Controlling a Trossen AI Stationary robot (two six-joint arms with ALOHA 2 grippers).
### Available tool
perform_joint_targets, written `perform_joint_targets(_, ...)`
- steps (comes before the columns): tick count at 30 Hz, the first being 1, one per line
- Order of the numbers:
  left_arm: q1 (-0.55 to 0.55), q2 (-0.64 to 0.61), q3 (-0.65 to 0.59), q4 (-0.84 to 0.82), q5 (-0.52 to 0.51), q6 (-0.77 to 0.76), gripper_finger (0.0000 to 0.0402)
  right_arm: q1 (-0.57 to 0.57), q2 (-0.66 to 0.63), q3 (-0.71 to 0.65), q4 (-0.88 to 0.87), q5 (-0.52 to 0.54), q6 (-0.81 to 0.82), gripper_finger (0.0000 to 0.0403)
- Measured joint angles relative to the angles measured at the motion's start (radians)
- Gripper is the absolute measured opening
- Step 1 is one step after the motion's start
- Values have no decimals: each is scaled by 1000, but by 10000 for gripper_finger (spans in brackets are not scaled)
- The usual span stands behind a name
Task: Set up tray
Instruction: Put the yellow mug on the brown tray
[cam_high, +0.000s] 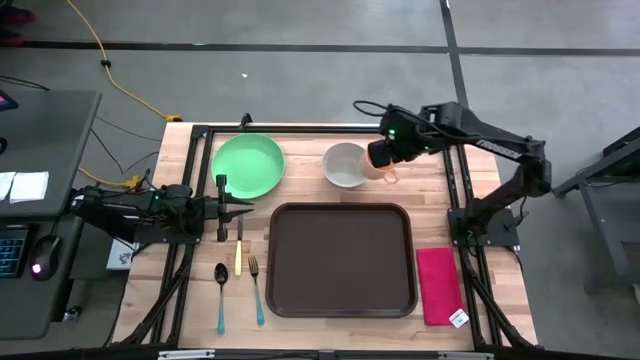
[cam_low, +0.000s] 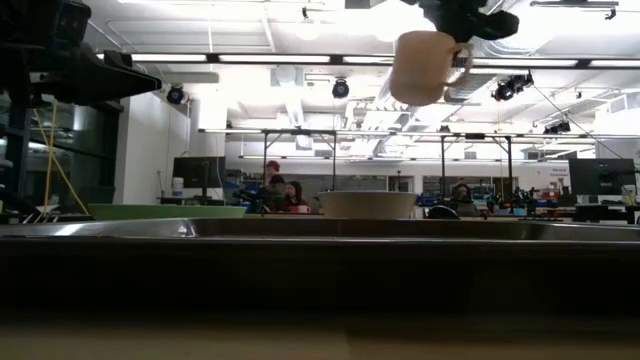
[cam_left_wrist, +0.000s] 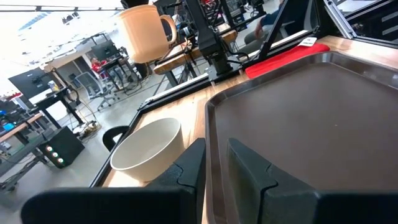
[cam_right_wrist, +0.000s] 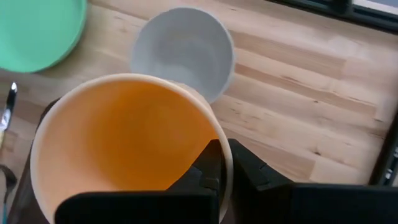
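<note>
The tray is seen lying flat on the wooden tabletop, near its front edge and roughly midway between the two arms, with nothing resting in it. In the low view only its near rim is shown as a dark band across the picture, so its floor is hidden there. A red-pink napkin is laid just beside the tray's right edge. To the tray's left a fork, a spoon and a yellow-handled utensil are lined up — the last is too small to be named with certainty. Behind the tray a white bowl and a green plate are set apart from each other.

The right gripper is held above the tabletop just beside the bowl, clamped on the rim of a tan mug — the mug's base is cut off in the wrist view. The left gripper is held level just left of the tray, its fingers slightly apart around nothing.
</note>
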Motion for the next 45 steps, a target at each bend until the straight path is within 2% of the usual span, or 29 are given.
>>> perform_joint_targets(8, 0, 0, 0, 0, 0, 0, 97, 33, 108, 134, -76, -14, -26, 0)
perform_joint_targets(16, 0, 0, 0, -1, 0, 0, 97, 77, 155, 207, -76, -15, -26, 0)
perform_joint_targets(28, 0, 0, 0, 9, -3, -19, 97, 191, 156, 207, -71, 3, 56, 0)
perform_joint_targets(34, 0, 0, 0, 122, -63, -114, 97, 245, 156, 207, -67, 17, 114, 0)
perform_joint_targets(41, 0, 0, 0, 278, -69, -135, 97, 289, 156, 160, 2, 19, 151, 0)
perform_joint_targets(45, 0, 0, 8, 300, -63, -151, 97, 306, 156, 133, 37, 7, 160, 0)
